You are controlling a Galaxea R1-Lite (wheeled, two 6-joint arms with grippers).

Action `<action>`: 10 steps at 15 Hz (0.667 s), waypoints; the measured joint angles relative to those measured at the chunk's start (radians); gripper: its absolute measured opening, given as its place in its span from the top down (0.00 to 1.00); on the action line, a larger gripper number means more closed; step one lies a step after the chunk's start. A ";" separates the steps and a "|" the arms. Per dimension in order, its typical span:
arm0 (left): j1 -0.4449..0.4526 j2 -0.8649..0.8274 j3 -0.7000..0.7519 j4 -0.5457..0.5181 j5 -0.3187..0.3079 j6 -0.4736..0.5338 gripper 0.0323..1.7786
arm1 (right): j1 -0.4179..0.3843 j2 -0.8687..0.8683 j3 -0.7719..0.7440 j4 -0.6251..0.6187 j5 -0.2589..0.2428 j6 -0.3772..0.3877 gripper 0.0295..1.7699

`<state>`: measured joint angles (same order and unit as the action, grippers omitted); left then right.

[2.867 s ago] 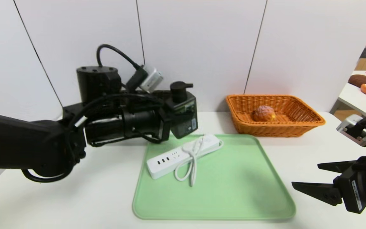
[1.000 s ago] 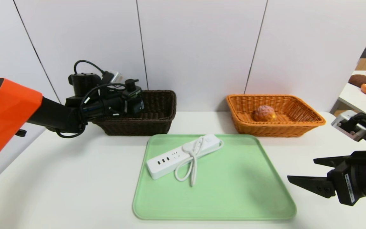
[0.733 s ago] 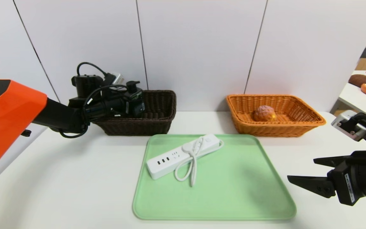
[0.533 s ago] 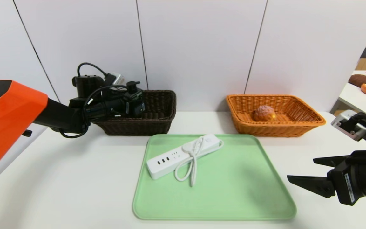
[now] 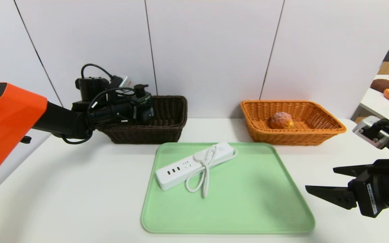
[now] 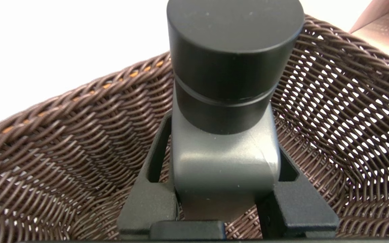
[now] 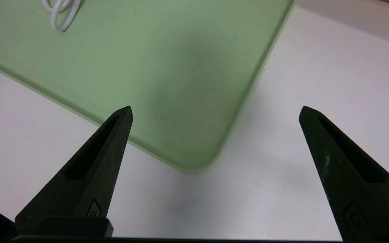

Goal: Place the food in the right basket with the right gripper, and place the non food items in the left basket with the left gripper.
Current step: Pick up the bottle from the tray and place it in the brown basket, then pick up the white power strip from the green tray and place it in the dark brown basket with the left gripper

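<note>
Pump bottle: the squarish black pump bottle [image 5: 143, 107] with a label and a round black cap is upright, held over the middle of the dark basket; in the left wrist view its grey-black body [image 6: 224, 158] fills the space between the two black fingers [image 6: 149, 199].
Left gripper: the black left gripper [image 5: 137, 111] is clamped on the bottle's body from both sides, reaching in level from the left above the basket rim.
Left basket: the rectangular dark brown woven wicker basket [image 5: 167, 126] with deep sides stands at the back left of the table, against the wall; its weave [image 6: 62, 152] lies under and behind the bottle.
Power strip: the long white power strip [image 5: 194, 164] with a coiled white cord lies slantwise on the green tray's far left part.
Bun: the round pinkish-brown cracked bun [image 5: 281, 120] sits inside the orange basket.
Right basket: the bright orange woven wicker basket [image 5: 329, 130] with flaring sides stands at the back right.
Right gripper: the black pointed right gripper [image 5: 326, 187] hangs near the tray's near right corner, jaws spread wide and empty; its two tips [image 7: 120, 125] frame that corner.
Tray: the pale green rounded plastic tray [image 5: 248, 202] lies mid-table.
Table: white table top [image 5: 62, 195].
</note>
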<state>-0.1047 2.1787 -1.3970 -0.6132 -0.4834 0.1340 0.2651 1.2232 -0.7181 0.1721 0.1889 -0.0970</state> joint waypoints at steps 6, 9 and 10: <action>-0.001 -0.008 -0.002 0.001 -0.001 -0.002 0.42 | 0.001 -0.002 0.000 0.000 0.000 0.000 0.04; -0.001 -0.013 -0.006 -0.004 0.000 -0.004 0.30 | 0.001 -0.002 -0.001 0.000 0.001 -0.001 0.04; -0.001 -0.025 -0.009 -0.002 0.000 -0.005 0.27 | 0.001 -0.002 -0.002 0.000 0.001 -0.001 0.04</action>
<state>-0.1057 2.1538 -1.4057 -0.6151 -0.4834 0.1289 0.2660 1.2215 -0.7202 0.1721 0.1904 -0.0977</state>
